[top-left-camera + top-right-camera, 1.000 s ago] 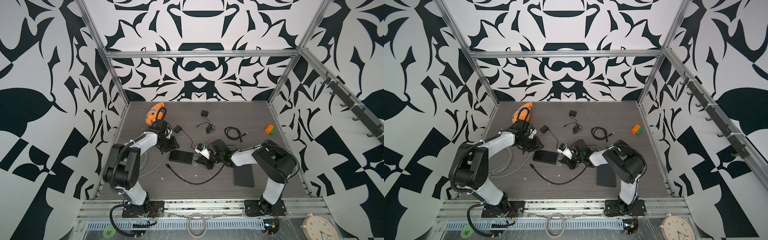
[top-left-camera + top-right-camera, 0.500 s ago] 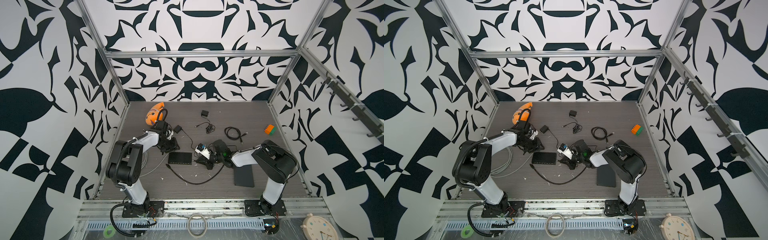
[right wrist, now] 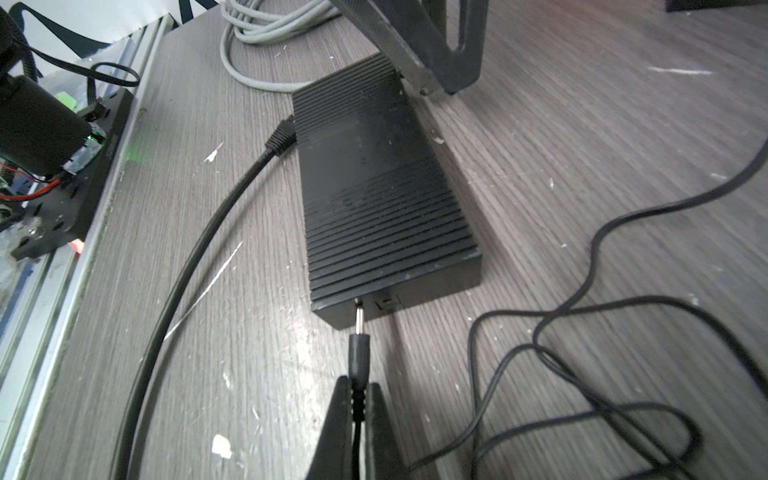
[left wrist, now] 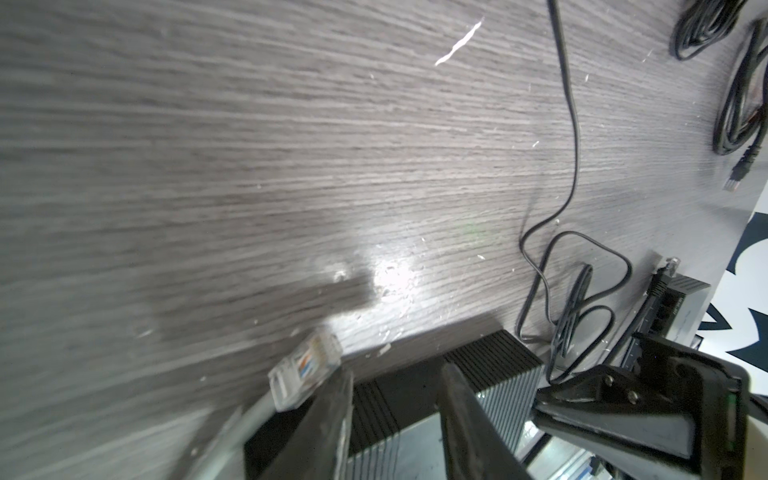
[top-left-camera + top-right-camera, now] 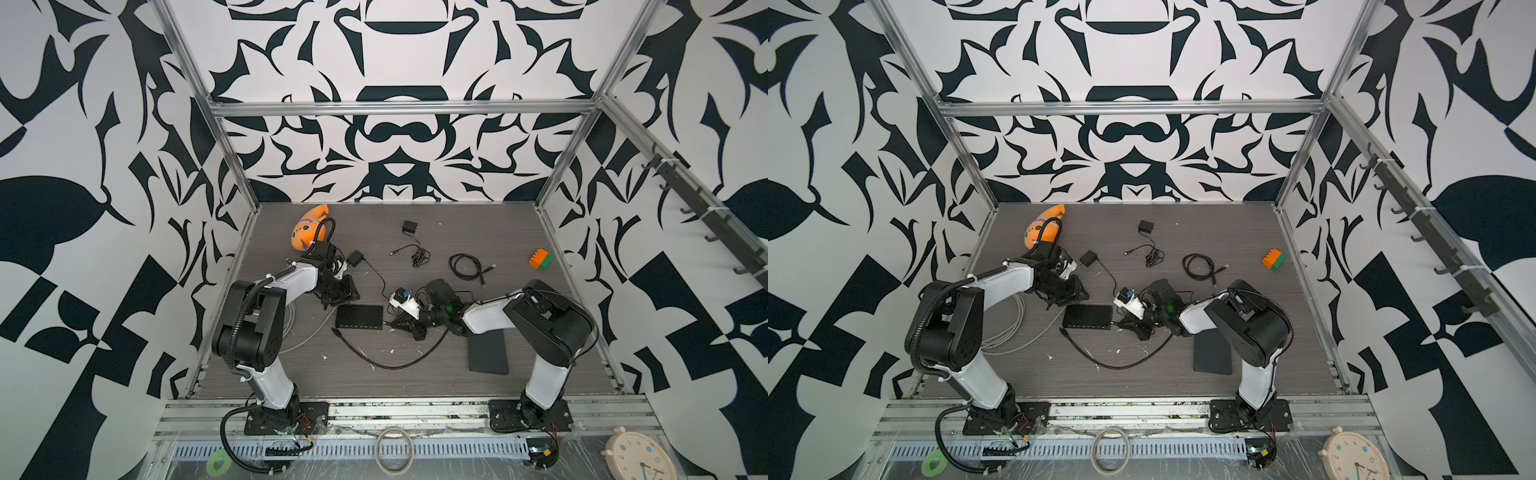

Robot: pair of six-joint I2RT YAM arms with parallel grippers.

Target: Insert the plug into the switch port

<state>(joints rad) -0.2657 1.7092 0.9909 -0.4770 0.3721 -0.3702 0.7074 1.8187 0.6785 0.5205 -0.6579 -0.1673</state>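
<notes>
Nothing here is legible to me; the clock (image 5: 638, 459) at five o'clock has face marks too small to read.

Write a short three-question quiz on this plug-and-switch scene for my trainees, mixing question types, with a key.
1. True or false: the barrel plug is fully seated in the black switch.
2. What does the right end effector grip? A) grey network cable B) barrel plug C) orange-and-green block
3. Fill in: the left end effector, near the switch, has its jaws ___.
Key: 1 false, the plug's metal tip is exposed at the port. 2 B. 3 open.
</notes>
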